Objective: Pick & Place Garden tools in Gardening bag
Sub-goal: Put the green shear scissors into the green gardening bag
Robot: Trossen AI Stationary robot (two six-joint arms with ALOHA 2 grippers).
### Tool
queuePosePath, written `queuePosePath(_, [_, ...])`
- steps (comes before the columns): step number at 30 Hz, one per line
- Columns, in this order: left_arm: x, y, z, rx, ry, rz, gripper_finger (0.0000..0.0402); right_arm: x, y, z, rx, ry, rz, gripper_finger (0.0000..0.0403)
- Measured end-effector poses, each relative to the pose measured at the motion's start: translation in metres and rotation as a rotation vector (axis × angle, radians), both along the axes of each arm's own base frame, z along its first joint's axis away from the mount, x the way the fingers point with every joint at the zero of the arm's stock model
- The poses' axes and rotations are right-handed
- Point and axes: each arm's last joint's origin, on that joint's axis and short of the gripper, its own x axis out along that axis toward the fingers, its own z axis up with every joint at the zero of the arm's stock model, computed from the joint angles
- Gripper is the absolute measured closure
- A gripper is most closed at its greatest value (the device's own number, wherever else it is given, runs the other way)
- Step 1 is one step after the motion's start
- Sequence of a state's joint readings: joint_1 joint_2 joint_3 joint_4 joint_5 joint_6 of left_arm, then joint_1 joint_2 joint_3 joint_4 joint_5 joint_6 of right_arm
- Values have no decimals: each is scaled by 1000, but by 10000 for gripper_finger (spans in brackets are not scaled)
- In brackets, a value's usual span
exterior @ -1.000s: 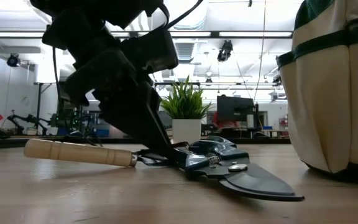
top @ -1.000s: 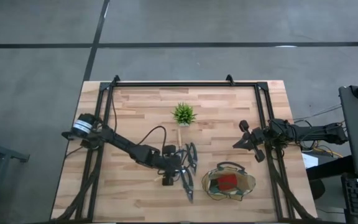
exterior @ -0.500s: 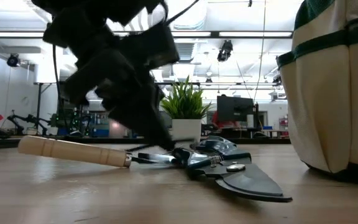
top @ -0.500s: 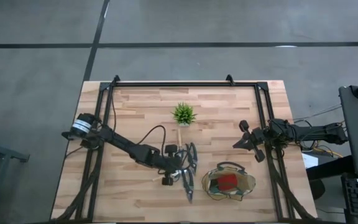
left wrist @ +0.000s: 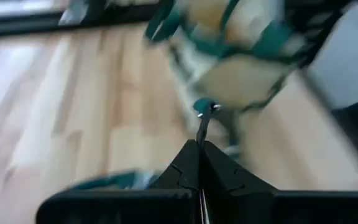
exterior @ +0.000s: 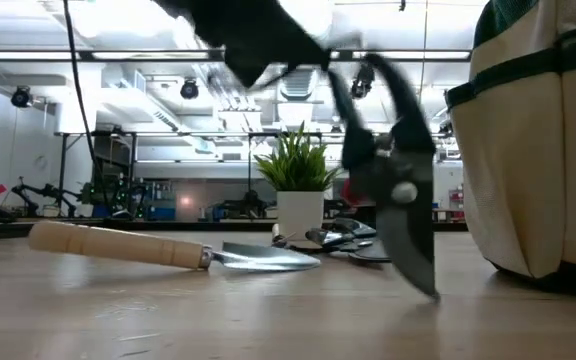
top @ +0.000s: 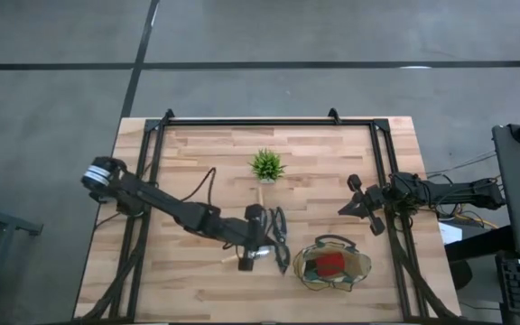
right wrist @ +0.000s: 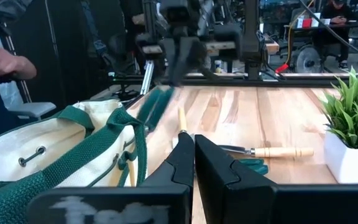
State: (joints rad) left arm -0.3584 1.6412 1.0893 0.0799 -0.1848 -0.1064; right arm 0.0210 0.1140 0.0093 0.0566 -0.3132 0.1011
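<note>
My left gripper (top: 264, 242) is shut on a pair of dark-handled pruning shears (exterior: 403, 195), which hang blade down just left of the gardening bag (top: 332, 266). The olive-tan bag has a red item (top: 332, 262) inside. A wooden-handled trowel (exterior: 118, 243) lies flat on the table in front. A second trowel (right wrist: 278, 151) and a second pair of shears (exterior: 343, 240) lie behind it. My right gripper (top: 343, 208) waits shut near the table's right edge, touching nothing. My left gripper pinches a thin part of the shears (left wrist: 201, 127) between its two shut fingers, coming from above and slanting toward the bag. The shears hang below the fingers, blade tip (exterior: 431, 290) pointing down. Whether the tip is clear of the table I cannot tell.
A small spiky green potted plant (top: 266, 165) stands at the table's far middle. A black frame (top: 251, 119) runs along the table's far and side edges. In the right wrist view, a person's hand (right wrist: 5, 59) shows beyond the table's left side.
My left gripper has shut on the shears that lay flat on the table. It has risen and moved a little toward the bag. The shears have swung up from lying flat to hanging blade down. The front trowel stays on the table.
</note>
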Motion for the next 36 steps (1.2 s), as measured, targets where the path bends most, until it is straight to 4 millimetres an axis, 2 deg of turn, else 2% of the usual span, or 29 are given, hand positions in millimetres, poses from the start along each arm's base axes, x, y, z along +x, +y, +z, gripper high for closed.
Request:
queuePosePath(10, [11,-10,58,-76,-171,-113,398,0,0,0,0,1,0,394])
queuePosePath(15, [12,-11,72,-73,-187,-138,398,0,0,0,0,1,0,394])
queuePosePath(31, [25,-13,71,-14,-330,-111,398,0,0,0,0,1,0,394])
queuePosePath(36, [34,-16,64,-28,-375,-107,398,0,0,0,0,1,0,394])
